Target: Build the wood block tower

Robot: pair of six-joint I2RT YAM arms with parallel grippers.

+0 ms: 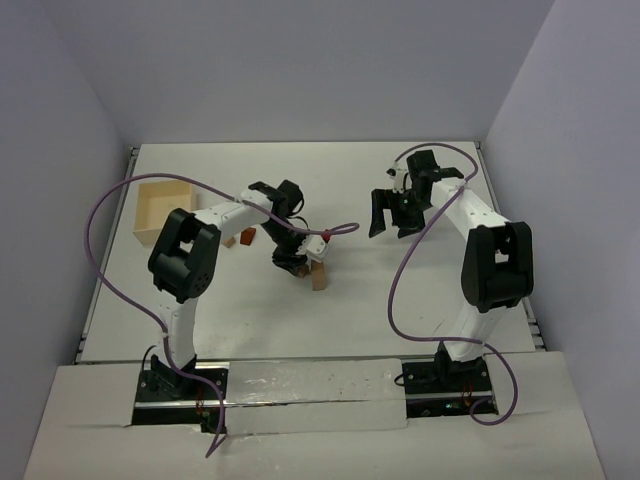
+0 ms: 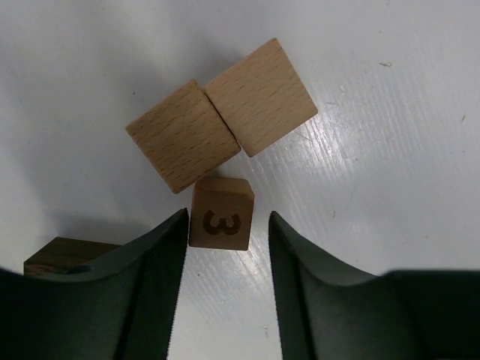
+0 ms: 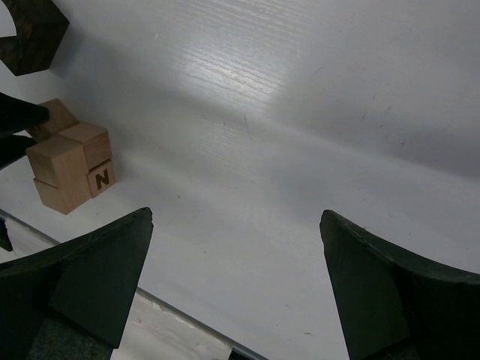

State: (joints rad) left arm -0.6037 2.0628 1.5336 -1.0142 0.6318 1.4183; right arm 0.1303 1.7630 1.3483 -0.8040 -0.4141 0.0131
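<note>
Two pale tan cubes [image 2: 184, 135] [image 2: 260, 96] lie touching on top of other blocks. A smaller tan block marked "3" [image 2: 220, 214] sits against them, between the tips of my left gripper [image 2: 227, 225]. The jaws are open, with a gap on the block's right side. A dark brown block [image 2: 64, 255] lies beside the left finger. In the top view the left gripper [image 1: 292, 262] hangs over this tan cluster [image 1: 318, 275]. The right wrist view shows the cluster [image 3: 71, 161] with an "N" block [image 3: 101, 178]. My right gripper [image 1: 395, 225] [image 3: 236, 216] is open, empty and apart to the right.
A shallow pale wooden tray [image 1: 160, 212] stands at the back left. An orange-brown block [image 1: 246, 237] and a smaller one [image 1: 229, 241] lie beside the left arm. A dark brown piece [image 3: 30, 34] shows at the right wrist view's top left. A metal strip [image 3: 187, 315] runs below the right fingers.
</note>
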